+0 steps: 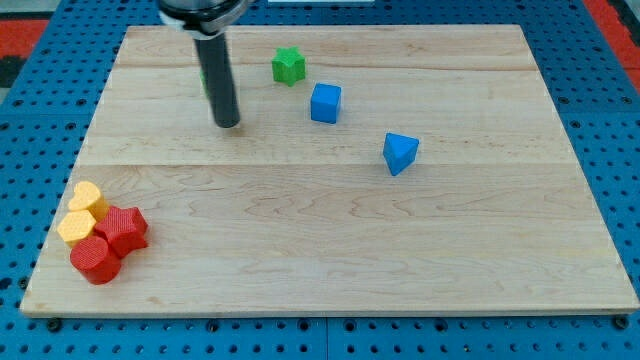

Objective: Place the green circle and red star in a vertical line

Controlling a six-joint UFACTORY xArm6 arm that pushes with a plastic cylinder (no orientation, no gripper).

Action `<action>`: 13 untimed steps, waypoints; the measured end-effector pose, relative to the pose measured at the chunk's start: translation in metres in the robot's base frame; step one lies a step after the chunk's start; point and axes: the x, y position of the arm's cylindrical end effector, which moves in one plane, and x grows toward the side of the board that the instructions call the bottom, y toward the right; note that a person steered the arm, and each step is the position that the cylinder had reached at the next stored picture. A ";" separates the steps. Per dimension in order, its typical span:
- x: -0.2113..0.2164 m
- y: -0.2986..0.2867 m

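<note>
My tip (228, 124), a bare rod with nothing to grip, hides most of the green circle (205, 82) at its 11 o'clock; red star (125, 230) far at 7 o'clock.

Wooden board (330, 270) on blue pegboard surface (610, 100). Green star-ish block (288, 66) near view's top, centre-left. Blue cube (325, 103) just below-right of it, apart. Blue wedge-like block (400, 153) further down-right, shape not fully clear. Cluster at board's bottom-left corner: two yellow blocks (84, 213), one above the other, touching; red cylinder (96, 260) at cluster's bottom, touching lower yellow.
</note>
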 end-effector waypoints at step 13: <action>-0.073 0.029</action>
